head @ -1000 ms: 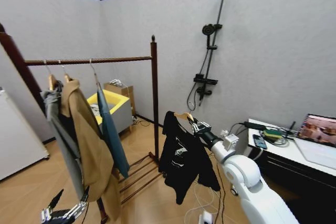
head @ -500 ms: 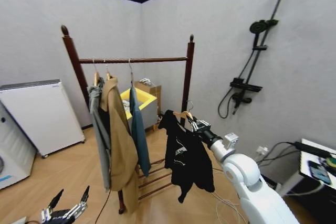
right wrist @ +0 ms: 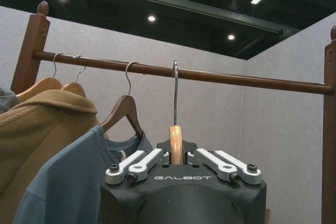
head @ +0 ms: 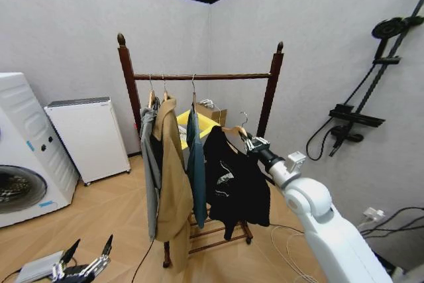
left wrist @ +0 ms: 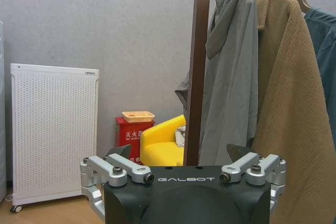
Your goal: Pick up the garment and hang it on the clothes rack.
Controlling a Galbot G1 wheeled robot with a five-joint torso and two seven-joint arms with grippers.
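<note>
Ahead of the robot, the tall reddish-brown wooden clothes rack [head: 199,76] now sits square in the head view where a second ago it was off to the left, so the base has turned to face it. Black short top with pale print [head: 233,180] on its light wooden hanger [head: 232,128] hangs from the right gripper [head: 254,145], pinched on the hanger neck, just right of the dark teal-blue shirt [head: 195,164]; hook [right wrist: 175,90] is still below the bar, not yet over it. Left gripper [head: 83,268] idles low at near left, claws spread.
</note>
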